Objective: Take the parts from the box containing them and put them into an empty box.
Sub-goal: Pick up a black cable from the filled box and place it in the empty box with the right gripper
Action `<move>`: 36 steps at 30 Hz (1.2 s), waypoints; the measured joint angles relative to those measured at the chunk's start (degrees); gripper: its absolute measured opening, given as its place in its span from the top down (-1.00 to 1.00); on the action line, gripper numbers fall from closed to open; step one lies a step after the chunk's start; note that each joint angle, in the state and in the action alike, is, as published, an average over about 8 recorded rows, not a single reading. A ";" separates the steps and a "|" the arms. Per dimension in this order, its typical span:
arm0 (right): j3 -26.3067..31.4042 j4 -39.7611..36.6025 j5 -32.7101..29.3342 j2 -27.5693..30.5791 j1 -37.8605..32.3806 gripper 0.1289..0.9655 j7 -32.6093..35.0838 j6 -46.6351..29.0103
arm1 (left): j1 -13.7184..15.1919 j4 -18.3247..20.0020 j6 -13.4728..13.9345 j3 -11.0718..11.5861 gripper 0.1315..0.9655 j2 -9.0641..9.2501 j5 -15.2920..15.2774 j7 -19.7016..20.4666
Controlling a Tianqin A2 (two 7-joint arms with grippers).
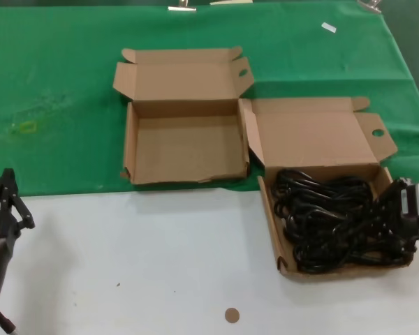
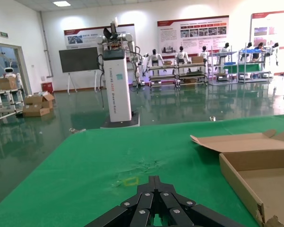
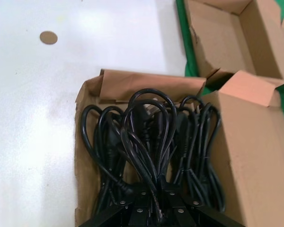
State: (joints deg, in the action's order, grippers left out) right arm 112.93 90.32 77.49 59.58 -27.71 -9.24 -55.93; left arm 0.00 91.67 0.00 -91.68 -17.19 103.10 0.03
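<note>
The box containing the parts stands open at the right, filled with black looped power cords. My right gripper is at that box's right wall, shut on a cord bundle whose strands run between its fingers. To the left, on the green cloth, is the empty box with its lid back; it also shows in the right wrist view and the left wrist view. My left gripper is parked at the table's left edge, shut on nothing.
A green cloth covers the far half of the table and bare white tabletop the near half. A small brown disc lies near the front edge. The two boxes nearly touch at their inner corners.
</note>
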 joint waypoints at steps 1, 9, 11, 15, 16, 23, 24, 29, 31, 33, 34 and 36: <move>-0.34 0.36 0.12 0.16 0.08 0.89 -0.10 -0.14 | 0.00 0.00 0.00 0.00 0.97 0.00 0.00 0.00; -2.82 2.79 1.16 1.32 -0.41 0.90 -0.82 -1.44 | 0.00 0.00 0.00 0.00 0.97 0.00 0.01 0.00; -3.29 3.19 1.36 1.38 -0.90 0.91 -0.96 -1.76 | 0.00 0.00 0.00 0.00 0.97 0.00 0.01 0.00; -3.81 3.68 1.40 0.91 -2.42 0.91 -1.27 -2.41 | 0.00 0.00 0.00 0.00 0.97 0.00 0.01 0.00; -3.85 3.75 1.33 0.67 -2.90 0.91 -1.36 -2.59 | 0.00 0.00 0.00 0.00 0.97 0.00 0.01 0.00; -2.94 3.62 0.08 -2.47 -7.03 0.92 -2.00 -3.94 | 0.00 0.00 0.00 0.00 0.97 0.00 0.01 0.00; -2.63 3.45 -0.22 -3.18 -7.80 0.92 -2.10 -4.13 | 0.00 0.00 0.00 0.00 0.97 0.00 0.01 0.00; -0.65 1.92 -2.04 -7.85 -12.20 0.92 -2.74 -4.93 | 0.00 0.00 0.00 0.00 0.97 0.00 0.01 0.00; 0.20 0.98 -2.87 -10.00 -14.06 0.92 -3.03 -5.03 | 0.00 0.00 0.00 0.00 0.97 0.00 0.01 0.00; 1.07 -0.23 -3.74 -12.29 -15.90 0.92 -3.29 -4.96 | 0.00 0.00 0.00 0.00 0.97 0.00 0.01 0.00; 1.53 -0.95 -4.22 -13.50 -16.84 0.92 -3.41 -4.88 | 0.00 0.00 0.00 0.00 0.97 0.00 0.01 0.00; 2.47 -2.54 -5.26 -15.93 -18.63 0.92 -3.60 -4.62 | 0.00 0.00 0.00 0.00 0.97 0.00 0.01 0.00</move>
State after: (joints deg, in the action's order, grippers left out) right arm 115.40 87.78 72.23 43.65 -46.34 -12.84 -60.54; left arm 0.00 91.67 0.00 -91.68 -17.19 103.11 0.02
